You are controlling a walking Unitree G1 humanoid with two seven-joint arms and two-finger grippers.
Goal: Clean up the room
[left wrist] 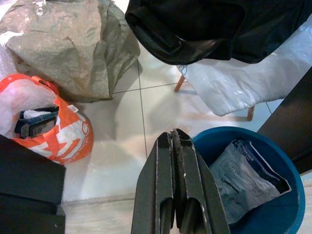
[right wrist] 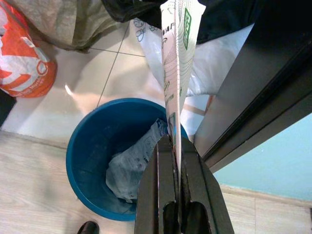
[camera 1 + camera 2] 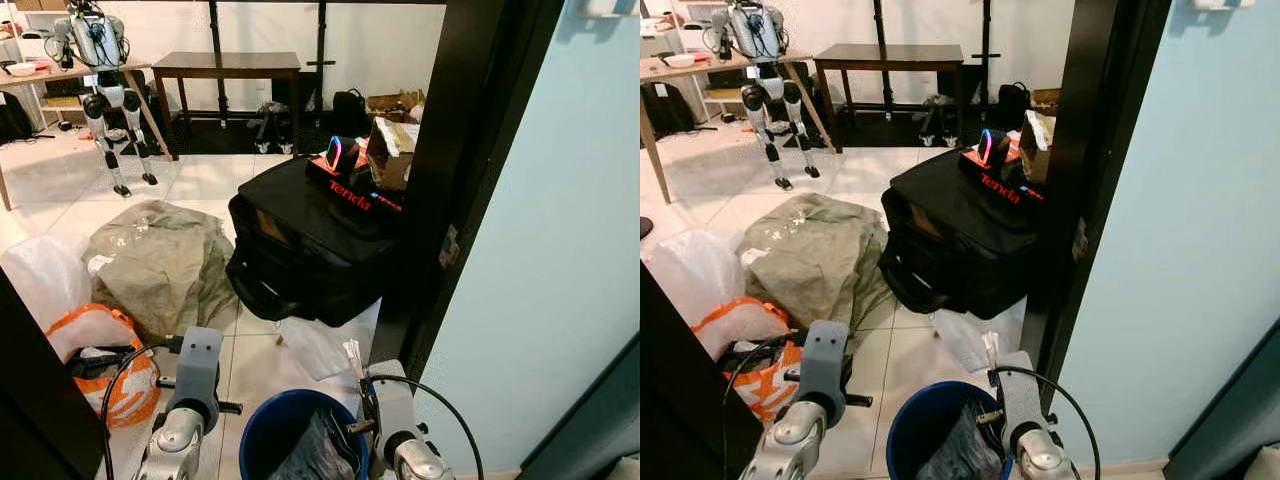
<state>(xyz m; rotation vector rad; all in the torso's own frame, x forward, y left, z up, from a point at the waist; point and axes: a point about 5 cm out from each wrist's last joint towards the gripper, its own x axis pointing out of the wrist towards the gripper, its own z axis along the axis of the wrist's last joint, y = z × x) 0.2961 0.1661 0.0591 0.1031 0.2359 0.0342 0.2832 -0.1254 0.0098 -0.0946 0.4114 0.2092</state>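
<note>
Right hand point(image 2: 178, 146) clamps a folded paper wrapper point(image 2: 176, 58) above the blue bin point(image 2: 92, 146).

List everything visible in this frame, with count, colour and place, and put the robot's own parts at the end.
Bucket: one, blue, on the floor below both grippers, a grey plastic pouch inside.
Paper wrapper: one, white with green print, pinched in the right gripper above the bucket.
Shopping bag: one, orange and white, on the tiles at the robot's left.
Sack: one, olive, crumpled on the tiles.
Duffel bag: one, black, by the dark door frame, a red Tenda box on top.
Table: one, dark wood, at the far wall.
Other humanoid robot: one, silver, standing far left.
Left gripper: jaws shut, empty.
Right gripper: jaws shut on the wrapper.
</note>
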